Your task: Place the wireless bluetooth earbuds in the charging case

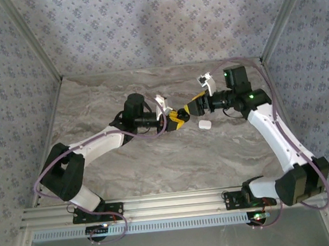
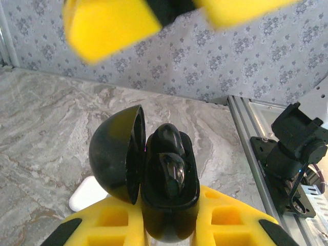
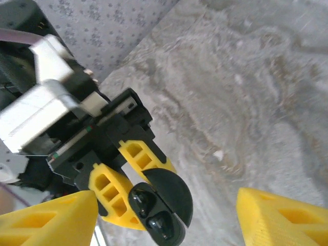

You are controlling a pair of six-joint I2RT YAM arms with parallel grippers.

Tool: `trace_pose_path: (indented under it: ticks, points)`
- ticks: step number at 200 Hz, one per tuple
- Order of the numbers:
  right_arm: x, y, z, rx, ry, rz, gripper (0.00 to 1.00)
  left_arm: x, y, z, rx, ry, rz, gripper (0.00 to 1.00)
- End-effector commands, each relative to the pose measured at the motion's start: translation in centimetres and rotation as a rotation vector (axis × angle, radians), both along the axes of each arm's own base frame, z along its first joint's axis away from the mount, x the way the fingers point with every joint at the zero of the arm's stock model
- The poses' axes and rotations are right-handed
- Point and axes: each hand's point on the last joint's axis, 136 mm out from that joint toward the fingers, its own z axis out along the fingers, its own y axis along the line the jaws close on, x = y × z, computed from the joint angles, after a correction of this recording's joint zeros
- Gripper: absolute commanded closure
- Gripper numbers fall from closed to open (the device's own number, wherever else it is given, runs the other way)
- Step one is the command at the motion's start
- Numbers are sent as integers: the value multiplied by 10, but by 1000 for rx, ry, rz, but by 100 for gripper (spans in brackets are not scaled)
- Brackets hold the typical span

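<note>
My left gripper [image 1: 178, 118] is shut on the black charging case [image 2: 169, 205], held above the table with its round lid [image 2: 115, 154] swung open to the left. Two glossy black earbuds sit in the case's wells, one [image 2: 171, 139] behind the other [image 2: 175, 174]. In the right wrist view the case [image 3: 171, 233] shows both buds [image 3: 141, 200] between the left gripper's yellow fingers [image 3: 110, 197]. My right gripper [image 1: 193, 108] stands open just in front of the case, with its yellow fingertips [image 3: 46, 223] wide apart on either side and nothing between them.
A small white object [image 1: 205, 124] lies on the marble table [image 1: 156, 158] just below the two grippers; it appears again as the white object [image 2: 87, 193] under the case. The aluminium rail [image 2: 266, 169] and the right arm's base [image 2: 297, 148] are at the near edge.
</note>
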Motion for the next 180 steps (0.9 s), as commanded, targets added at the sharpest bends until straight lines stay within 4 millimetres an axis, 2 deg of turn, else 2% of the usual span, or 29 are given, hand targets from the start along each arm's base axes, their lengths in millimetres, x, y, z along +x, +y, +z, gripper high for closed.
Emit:
trace_pose_path:
  ticks: [1, 38, 76, 139, 157, 160, 180]
  points:
    - [-7, 10, 5, 83, 108, 55, 25, -13, 1, 16, -32, -57, -48, 93]
    - [-6, 19, 1, 133, 149, 123, 26, -13, 2, 16, -28, -56, -46, 93]
    - [-23, 23, 7, 191, 191, 207, 34, -10, 1, 15, -28, -44, -29, 93]
    - [-38, 6, 18, 242, 168, 182, 48, -1, 1, 14, -27, -7, 10, 93]
    - [-34, 1, 25, 251, 125, 159, 48, 6, 1, 11, -17, 27, 46, 93]
    - [-35, 0, 15, 248, 151, 150, 48, 7, 1, 10, -15, 32, 51, 93]
    - [-21, -13, 3, 205, 156, 32, 47, 16, 1, 2, 17, 109, 102, 93]
